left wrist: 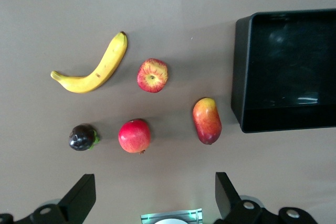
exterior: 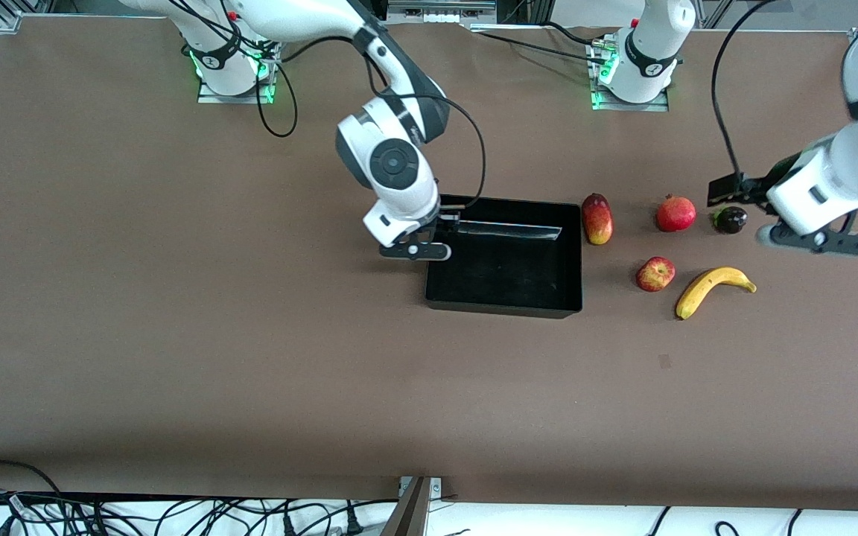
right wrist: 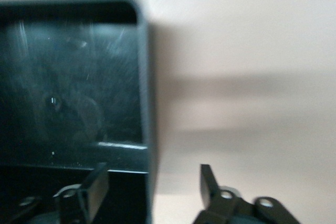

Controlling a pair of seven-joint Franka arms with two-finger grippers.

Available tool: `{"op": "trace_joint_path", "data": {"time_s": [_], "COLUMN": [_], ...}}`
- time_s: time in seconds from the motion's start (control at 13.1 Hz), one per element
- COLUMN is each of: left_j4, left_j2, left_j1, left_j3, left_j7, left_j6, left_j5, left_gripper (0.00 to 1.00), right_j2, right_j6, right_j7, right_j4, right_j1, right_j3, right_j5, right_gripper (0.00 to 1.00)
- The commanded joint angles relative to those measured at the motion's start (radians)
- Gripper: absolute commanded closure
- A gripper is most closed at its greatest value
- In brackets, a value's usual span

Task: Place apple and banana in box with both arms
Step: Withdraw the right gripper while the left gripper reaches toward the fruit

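A: Your right hand [right wrist: 149, 187] straddles the box [exterior: 503, 290] wall at the right arm's end, fingers apart, one inside and one outside, gripping nothing. Lift crooked and you drag the box.

B: Left hand [left wrist: 152, 195]?

A: Spread wide and empty, over the dark fruit [exterior: 730, 219]. The apple [exterior: 655, 273] and banana [exterior: 713, 290] lie on the surface [exterior: 176, 298] toward the left arm's end, both outside the box. Risk: the pomegranate [exterior: 675, 213] and mango [exterior: 597, 218] look like the apple; you could grab one by mistake. The apple sits close beside the banana, not touching.
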State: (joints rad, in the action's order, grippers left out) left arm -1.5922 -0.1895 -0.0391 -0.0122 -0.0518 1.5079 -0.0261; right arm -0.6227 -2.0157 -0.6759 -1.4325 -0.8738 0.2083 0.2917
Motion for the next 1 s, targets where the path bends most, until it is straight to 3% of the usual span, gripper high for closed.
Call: {"op": "trace_joint_path", "data": {"time_s": [0.0,0.38,0.69,0.92], "left_j4": [0.044,0.038,0.031,-0.153], "left_j2": [-0.044,-0.039,-0.042,0.007], "left_j1": [-0.004,-0.004,-0.002,0.005], "left_j3": [0.0,0.0,0.001,0.0], "left_j7": [-0.002,0.035,0.043,0.04], "left_j6": [-0.015,0.003,0.023,0.203], "left_j5": [0.038,0.043,0.043,0.043], "left_gripper": [0.0,0.0,0.0,0.0], "right_j2": [0.141,0.257,0.326,0.341], "right_j6": [0.168,0.34,0.524,0.549], "right_j7": [0.039,0.073,0.3,0.447], "right_j4": [-0.025,-0.02,-0.006,0.035], "right_j1": [0.001,0.001,-0.001,0.007], "right_j3": [0.158,0.38,0.525,0.578], "right_j5": [0.021,0.01,-0.028,-0.083], "right_gripper": [0.0,0.0,0.0,0.0]}}
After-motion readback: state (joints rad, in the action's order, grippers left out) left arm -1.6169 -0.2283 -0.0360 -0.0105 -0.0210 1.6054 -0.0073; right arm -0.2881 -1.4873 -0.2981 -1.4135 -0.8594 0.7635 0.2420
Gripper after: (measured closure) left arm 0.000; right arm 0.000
